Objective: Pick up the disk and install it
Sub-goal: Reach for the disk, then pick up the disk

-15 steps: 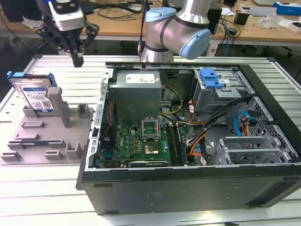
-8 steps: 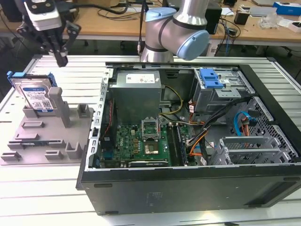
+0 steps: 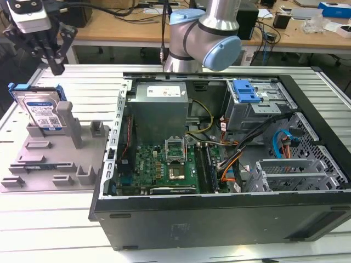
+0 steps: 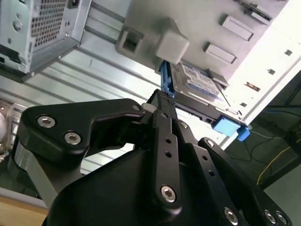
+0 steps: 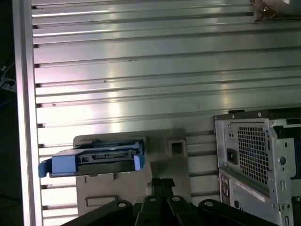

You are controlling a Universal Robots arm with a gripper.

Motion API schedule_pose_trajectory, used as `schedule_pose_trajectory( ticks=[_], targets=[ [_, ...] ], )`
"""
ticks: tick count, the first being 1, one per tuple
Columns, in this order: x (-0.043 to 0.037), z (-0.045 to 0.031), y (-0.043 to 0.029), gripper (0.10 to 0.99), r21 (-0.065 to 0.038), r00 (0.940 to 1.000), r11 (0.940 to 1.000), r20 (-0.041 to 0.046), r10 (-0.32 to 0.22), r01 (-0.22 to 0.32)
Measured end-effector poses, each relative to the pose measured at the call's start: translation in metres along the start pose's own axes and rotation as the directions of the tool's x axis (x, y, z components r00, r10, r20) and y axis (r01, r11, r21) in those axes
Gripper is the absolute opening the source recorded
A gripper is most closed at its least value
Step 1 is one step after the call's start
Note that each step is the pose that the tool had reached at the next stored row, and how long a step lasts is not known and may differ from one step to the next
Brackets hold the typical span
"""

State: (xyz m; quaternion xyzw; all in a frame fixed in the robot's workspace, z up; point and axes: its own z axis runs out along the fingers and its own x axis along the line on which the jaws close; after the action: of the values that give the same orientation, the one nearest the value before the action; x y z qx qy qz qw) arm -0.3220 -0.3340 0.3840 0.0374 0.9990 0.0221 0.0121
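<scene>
- The black metal two-finger gripper [image 3: 57,68] hangs in the air with its jaws together, nothing between them.
- Just below it is the disk [image 3: 43,109], a flat silver hard drive with a white-and-blue label in a blue plastic carrier. It stands on edge, clear of the gripper.
- A grey plastic fixture [image 3: 55,159] holds the disk.
- The fixture sits on the ribbed aluminium table [image 3: 49,230], on the exterior view's left of the open black computer case [image 3: 219,224].
</scene>
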Motion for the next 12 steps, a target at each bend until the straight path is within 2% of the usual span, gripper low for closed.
schedule_pose_trajectory(
  ticks=[6, 7, 12],
  targets=[
    [0.0252, 0.0024, 0.0132, 0.106, 0.000, 1.0000, 1.0000, -0.0009, 0.000, 0.000],
    [0.0273, 0.0026, 0.0137, 0.106, 0.000, 1.0000, 1.0000, -0.0010, 0.000, 0.000],
    [0.0277, 0.0026, 0.0138, 0.106, 0.001, 1.0000, 1.0000, -0.0011, 0.000, 0.000]
  ],
)
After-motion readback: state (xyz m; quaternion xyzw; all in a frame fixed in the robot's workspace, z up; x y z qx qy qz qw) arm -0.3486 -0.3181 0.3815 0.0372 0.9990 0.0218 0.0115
